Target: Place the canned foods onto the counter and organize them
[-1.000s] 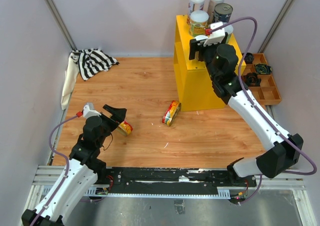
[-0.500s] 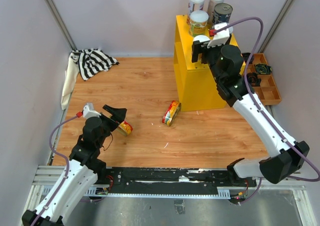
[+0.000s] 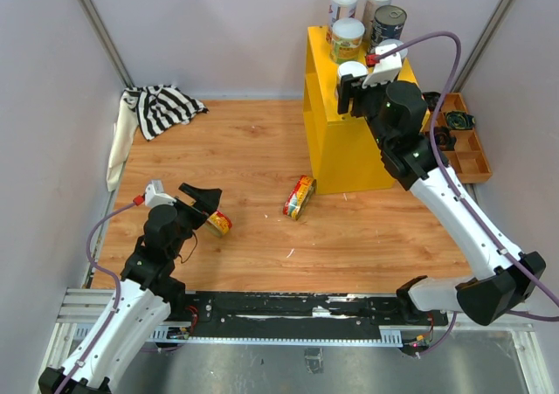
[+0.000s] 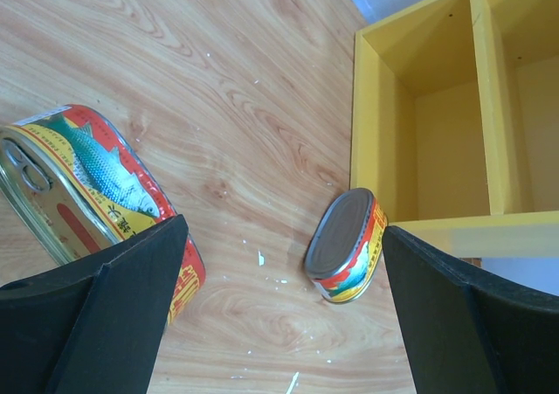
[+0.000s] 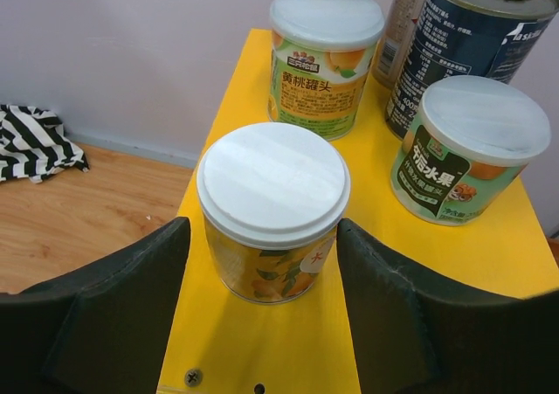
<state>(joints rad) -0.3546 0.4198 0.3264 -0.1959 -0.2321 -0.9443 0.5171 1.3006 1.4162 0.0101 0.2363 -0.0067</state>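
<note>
Where the yellow cabinet [image 5: 489,254] stands at the back right of the wooden tabletop [image 3: 262,167], most of the cans are gathered upright on its top. The front can [image 5: 272,210] has a flat white lid and a yellow fruit label. It stands near the cabinet's front left corner. Behind it stands a white-lidded can with a yellow-green label [image 5: 325,62]. To its right is a green-labelled can [image 5: 467,149], also under a white lid. Behind that one is a dark can [image 5: 476,36] with a metal pull-tab top. Two taller white-lidded cans [image 3: 343,5] stand at the back.

Two oval fish tins, red and yellow, lie on the tabletop. One tin [image 4: 348,245] lies on its side near the foot of the cabinet. The other tin [image 4: 87,193] lies right at the left claw's finger.

The right claw [image 5: 264,224] is at the front can, its black fingertips still just short of it.

The left claw [image 4: 284,228] hangs low over the tabletop, spread wide and holding nothing.
</note>
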